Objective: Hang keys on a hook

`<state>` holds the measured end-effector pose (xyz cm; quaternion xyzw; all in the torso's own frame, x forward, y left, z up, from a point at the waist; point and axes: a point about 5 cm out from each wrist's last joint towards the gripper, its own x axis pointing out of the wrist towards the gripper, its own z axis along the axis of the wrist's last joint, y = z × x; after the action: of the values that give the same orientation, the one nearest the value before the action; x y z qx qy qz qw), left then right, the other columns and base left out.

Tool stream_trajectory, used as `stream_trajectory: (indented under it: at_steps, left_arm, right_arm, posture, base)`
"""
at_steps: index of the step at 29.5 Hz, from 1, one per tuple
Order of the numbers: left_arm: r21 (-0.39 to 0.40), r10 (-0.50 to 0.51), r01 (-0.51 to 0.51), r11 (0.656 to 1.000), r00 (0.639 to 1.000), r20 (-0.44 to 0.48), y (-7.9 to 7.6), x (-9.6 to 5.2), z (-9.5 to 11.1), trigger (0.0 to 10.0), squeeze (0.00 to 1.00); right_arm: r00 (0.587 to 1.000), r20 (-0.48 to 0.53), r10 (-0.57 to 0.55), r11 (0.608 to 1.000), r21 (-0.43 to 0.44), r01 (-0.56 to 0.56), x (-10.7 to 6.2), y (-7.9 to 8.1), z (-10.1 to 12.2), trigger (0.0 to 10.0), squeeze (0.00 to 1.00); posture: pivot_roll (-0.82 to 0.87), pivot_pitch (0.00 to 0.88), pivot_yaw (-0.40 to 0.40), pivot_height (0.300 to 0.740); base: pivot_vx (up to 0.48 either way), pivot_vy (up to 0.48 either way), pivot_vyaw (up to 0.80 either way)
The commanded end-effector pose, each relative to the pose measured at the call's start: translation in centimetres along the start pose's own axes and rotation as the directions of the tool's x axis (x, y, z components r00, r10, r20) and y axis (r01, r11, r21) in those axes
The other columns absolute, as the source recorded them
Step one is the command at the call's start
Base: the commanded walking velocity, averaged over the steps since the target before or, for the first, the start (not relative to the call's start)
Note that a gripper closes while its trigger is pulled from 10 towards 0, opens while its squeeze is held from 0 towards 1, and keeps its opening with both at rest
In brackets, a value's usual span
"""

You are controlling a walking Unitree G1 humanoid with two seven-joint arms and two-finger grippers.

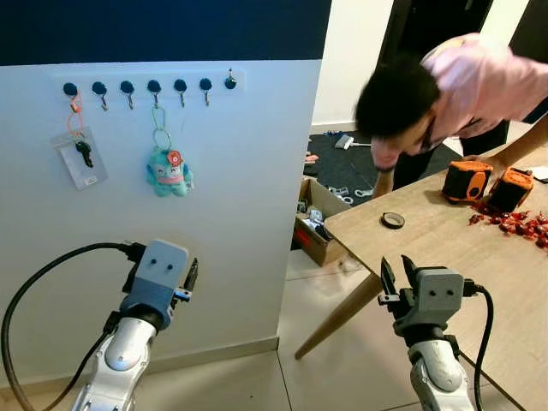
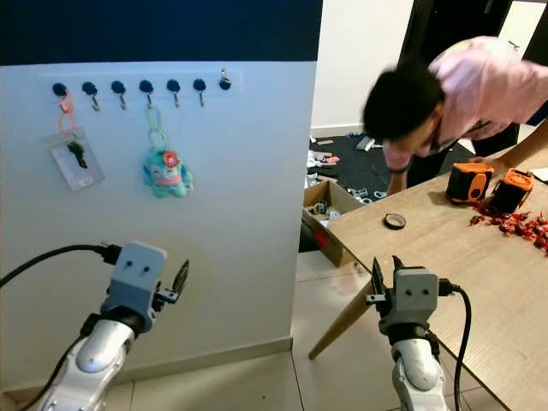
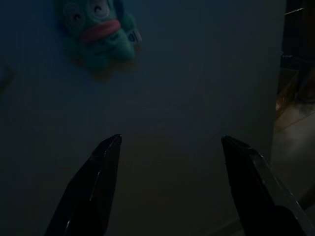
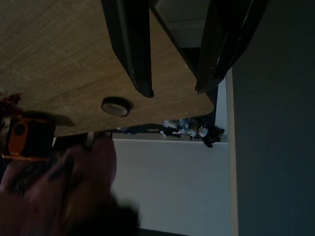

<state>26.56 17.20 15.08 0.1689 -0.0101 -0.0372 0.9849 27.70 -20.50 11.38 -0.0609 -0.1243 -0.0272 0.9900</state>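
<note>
A row of black hooks [image 1: 153,87] runs along the white wall. From the leftmost hook hangs a black key [image 1: 84,153] on an orange ring with a clear card. A teal plush keychain [image 1: 169,171] hangs from a middle hook on a green loop; the left wrist view shows it dimly [image 3: 98,30]. My left gripper [image 3: 170,142] is raised before the wall below the plush, open and empty, seen edge-on [image 1: 190,276] from the head. My right gripper [image 1: 396,272] is open and empty at the wooden table's [image 1: 445,248] near corner, its fingertips [image 4: 142,91] over the tabletop.
A person [image 1: 445,94] in a pink shirt bends over the table's far side, a hand by two orange-and-black devices [image 1: 486,184] and scattered red bits [image 1: 518,224]. A small black round object [image 1: 392,220] lies on the table. An open cardboard box [image 1: 312,233] sits on the floor.
</note>
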Motion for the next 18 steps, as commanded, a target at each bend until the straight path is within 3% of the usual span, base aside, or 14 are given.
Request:
stream_trajectory:
  at_steps: [1, 12, 18]
  left_arm:
    - [-0.036, 0.023, -0.024, 0.999, 0.999, -0.039, -0.14, 0.14, -0.43, 10.0, 0.0]
    - [-0.082, 0.038, -0.044, 0.996, 0.996, -0.075, -0.33, 0.48, -0.44, 10.0, 0.0]
    - [-0.088, 0.049, -0.057, 0.995, 0.995, -0.09, -0.32, 0.47, -0.5, 10.0, 0.0]
  right_arm:
    - [1.0, -0.013, -0.015, 1.0, 0.018, 0.016, -0.26, -0.1, -0.08, 10.0, 0.0]
    - [0.999, -0.038, -0.017, 0.999, 0.033, 0.019, -0.24, -0.11, -0.19, 10.0, 0.0]
    - [0.998, -0.056, -0.009, 0.999, 0.041, 0.011, -0.17, -0.04, -0.2, 10.0, 0.0]
  posture:
    - [0.07, 0.092, -0.015, 0.74]
    - [0.07, 0.087, -0.014, 0.74]
    - [0.07, 0.087, -0.021, 0.74]
  base:
    - [0.0, 0.0, 0.0]
    - [0.0, 0.0, 0.0]
    - [0.0, 0.0, -0.74]
